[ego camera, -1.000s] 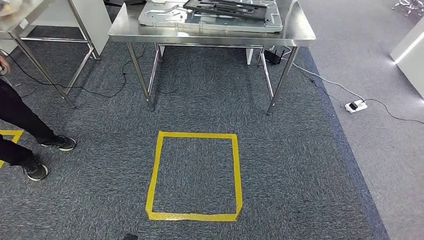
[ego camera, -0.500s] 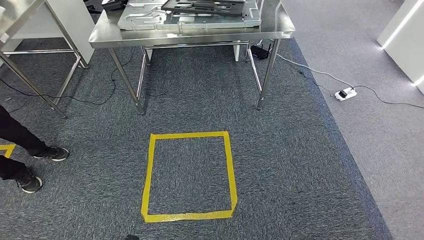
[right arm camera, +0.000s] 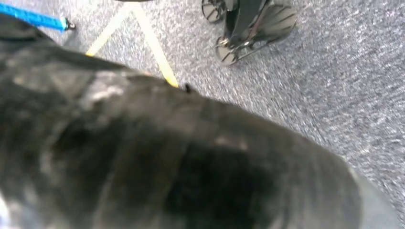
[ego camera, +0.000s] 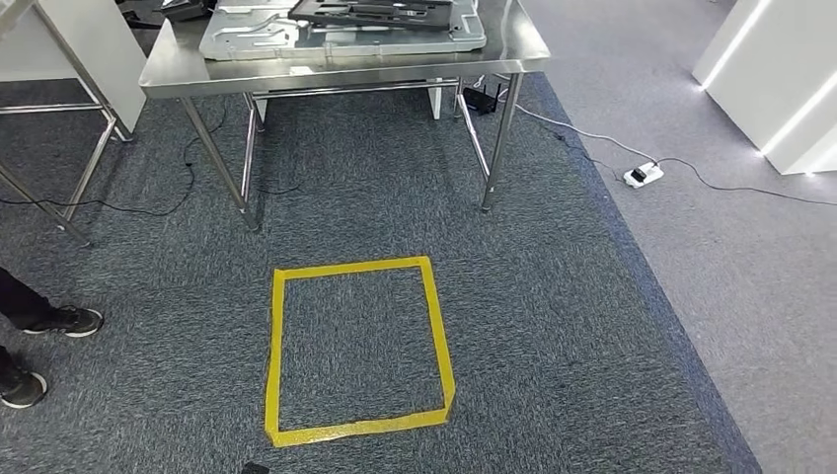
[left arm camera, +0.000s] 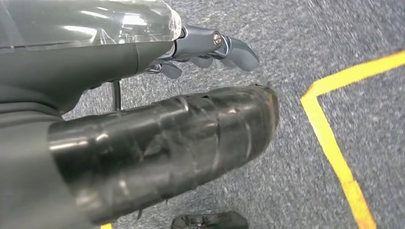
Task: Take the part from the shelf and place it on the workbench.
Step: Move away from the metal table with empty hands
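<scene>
The steel workbench [ego camera: 326, 69] stands at the top of the head view, beyond a stretch of carpet. On it lies a flat silver metal panel [ego camera: 247, 39] with a black frame part [ego camera: 375, 12] on top. My left hand [left arm camera: 191, 86] hangs over the carpet in the left wrist view. Its black-taped thumb [left arm camera: 167, 143] is apart from the grey fingers [left arm camera: 215, 47], and nothing lies between them. In the right wrist view my right hand [right arm camera: 167, 157] is a blurred dark mass close to the lens, and its fingers are hidden.
A yellow tape square [ego camera: 278, 346] marks the carpet before the workbench. A person's shoes [ego camera: 64, 321] are at the left edge. A second steel table [ego camera: 59, 99] stands to the left. A power strip [ego camera: 642, 175] and cables lie on the right, near white walls [ego camera: 780, 89].
The whole picture has shifted: the camera has turned, so the workbench, the tape square and the person's feet now sit further left. Nothing on the workbench has moved.
</scene>
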You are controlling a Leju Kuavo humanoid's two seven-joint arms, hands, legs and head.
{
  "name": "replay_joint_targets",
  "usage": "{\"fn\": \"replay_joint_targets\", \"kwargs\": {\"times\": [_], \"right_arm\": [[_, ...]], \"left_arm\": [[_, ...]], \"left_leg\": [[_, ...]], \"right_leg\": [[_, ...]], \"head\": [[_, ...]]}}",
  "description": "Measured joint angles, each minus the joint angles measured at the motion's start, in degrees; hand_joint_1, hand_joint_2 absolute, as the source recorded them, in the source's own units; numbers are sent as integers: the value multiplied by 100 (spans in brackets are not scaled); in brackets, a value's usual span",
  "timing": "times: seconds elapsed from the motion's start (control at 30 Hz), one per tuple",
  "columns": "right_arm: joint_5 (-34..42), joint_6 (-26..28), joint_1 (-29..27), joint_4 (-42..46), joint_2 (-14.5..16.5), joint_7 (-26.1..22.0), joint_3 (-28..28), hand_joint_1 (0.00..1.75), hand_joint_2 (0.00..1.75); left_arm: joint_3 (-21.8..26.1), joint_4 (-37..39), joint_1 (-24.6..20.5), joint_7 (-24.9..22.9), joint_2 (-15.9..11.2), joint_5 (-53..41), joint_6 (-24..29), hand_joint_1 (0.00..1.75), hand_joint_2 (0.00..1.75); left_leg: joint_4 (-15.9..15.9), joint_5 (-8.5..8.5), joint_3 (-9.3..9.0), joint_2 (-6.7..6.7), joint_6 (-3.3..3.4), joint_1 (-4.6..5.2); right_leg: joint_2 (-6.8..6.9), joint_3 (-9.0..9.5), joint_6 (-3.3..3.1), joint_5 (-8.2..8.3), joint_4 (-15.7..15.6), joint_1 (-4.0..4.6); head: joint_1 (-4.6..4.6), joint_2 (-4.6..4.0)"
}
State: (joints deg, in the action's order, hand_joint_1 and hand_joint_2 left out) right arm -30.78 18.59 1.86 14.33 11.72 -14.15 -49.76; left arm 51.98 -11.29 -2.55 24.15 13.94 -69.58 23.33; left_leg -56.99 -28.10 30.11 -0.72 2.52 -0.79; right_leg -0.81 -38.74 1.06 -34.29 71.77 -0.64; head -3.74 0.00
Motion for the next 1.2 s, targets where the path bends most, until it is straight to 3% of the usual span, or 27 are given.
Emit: {"fn": "replay_joint_targets", "kwargs": {"times": [0.03,0.07,0.1,0.17,0.23,0.37,0.43,0.5,0.53,0.57,0.6,0.63,0.7,0.77,0.87,0.93,1.0,1.07,1.1,1.13,1.2], "right_arm": [[-11,-5,-1,-9,0,8,1,0,0],[-26,-11,-3,-17,0,19,1,0,0],[-40,-16,-6,-23,-1,34,2,0,0],[-59,-20,-7,-28,-2,69,4,0,0],[-75,-37,-3,-33,-1,92,14,0,0],[-109,-88,-18,-39,-2,101,31,0,0],[-122,-105,-16,-40,-2,101,33,0,0],[-126,-111,-13,-42,-1,103,34,0,0],[-127,-114,-14,-43,-1,112,34,0,0],[-128,-116,-18,-46,0,126,34,0,0],[-131,-118,-22,-49,0,145,34,0,0],[-136,-119,-23,-52,0,167,34,0,0],[-143,-120,-20,-60,11,192,34,0,0],[-144,-121,-14,-66,24,197,34,0,0],[-146,-121,-37,-72,29,205,34,0,0],[-152,-121,-44,-74,31,210,34,0,0],[-158,-124,-38,-74,31,215,34,0,0],[-160,-130,-39,-74,30,219,34,0,0],[-161,-134,-43,-74,30,223,34,0,0],[-162,-140,-47,-74,28,228,34,0,0],[-167,-156,-47,-74,26,239,33,0,0]], "left_arm": [[0,1,4,-4,0,-1,-2,0,0],[1,1,5,-10,0,-2,-2,0,0],[1,1,4,-19,0,-4,-3,0,0],[2,1,2,-34,1,-5,-3,0,0],[2,1,1,-42,1,-5,-3,0,0],[4,-1,-7,-39,1,-1,-1,0,0],[5,0,-6,-33,1,5,-1,0,0],[7,1,3,-29,0,12,-1,0,0],[9,0,11,-29,0,14,0,0,0],[13,1,18,-29,0,16,1,0,0],[20,0,22,-30,0,19,3,0,0],[28,0,25,-30,0,20,4,0,0],[54,-1,27,-30,-7,27,10,0,0],[76,-1,23,-29,-16,33,15,0,0],[90,-1,11,-28,-8,35,20,0,0],[96,-1,13,-28,3,37,27,0,0],[101,-1,24,-26,4,39,31,0,0],[103,-1,33,-26,4,42,31,0,0],[104,-1,31,-26,5,43,32,0,0],[105,-1,27,-25,7,43,32,0,0],[105,-1,23,-22,13,43,32,0,0]], "left_leg": [[-5,-2,6,-46,-1,2],[-11,-6,8,-87,-5,2],[-18,-13,5,-125,-14,0],[-43,-42,-4,-190,-56,0],[-84,-78,-7,-244,-124,21],[-115,-131,-9,-275,-258,13],[-458,-386,138,-137,-303,-6],[-1199,-778,474,-16,-309,-8],[-1529,-896,628,3,-303,-7],[-1693,-905,705,13,-290,-4],[-1625,-791,671,23,-266,0],[-1340,-591,533,52,-232,7],[-551,-224,171,252,-142,25],[-138,-116,1,403,-97,45],[-33,-71,-41,286,-61,45],[70,-4,-86,155,-5,12],[95,12,-90,16,25,12],[77,-5,-83,-132,22,16],[65,-20,-83,-202,14,16],[49,-39,-88,-264,1,14],[6,-92,-99,-370,-50,23]], "right_leg": [[14,-104,20,-59,229,-16],[28,-112,35,-11,261,-33],[50,-7,46,136,71,-50],[185,394,43,479,-689,-64],[292,635,-3,627,-1199,-36],[194,616,-141,649,-1263,-15],[137,606,-215,681,-1287,-27],[65,576,-259,696,-1286,-5],[17,564,-270,702,-1284,10],[-36,559,-277,705,-1281,25],[-95,562,-278,707,-1277,37],[-156,571,-279,708,-1274,48],[-270,575,-267,713,-1261,57],[-365,542,-222,734,-1253,44],[-456,505,-118,765,-1263,35],[-278,379,-63,581,-1002,47],[-52,66,-14,219,-350,22],[19,-180,41,54,170,-15],[44,-164,61,123,157,-33],[85,-33,73,281,-76,-49],[286,376,57,601,-821,-50]], "head": [[-1,0],[-1,0],[-1,0],[-1,0],[2,0],[6,0],[8,-1],[8,-1],[8,-1],[8,-1],[8,-1],[7,-1],[6,-1],[6,-1],[6,-1],[-2,-1],[-9,0],[-8,0],[-7,0],[-7,0],[-7,0]]}}
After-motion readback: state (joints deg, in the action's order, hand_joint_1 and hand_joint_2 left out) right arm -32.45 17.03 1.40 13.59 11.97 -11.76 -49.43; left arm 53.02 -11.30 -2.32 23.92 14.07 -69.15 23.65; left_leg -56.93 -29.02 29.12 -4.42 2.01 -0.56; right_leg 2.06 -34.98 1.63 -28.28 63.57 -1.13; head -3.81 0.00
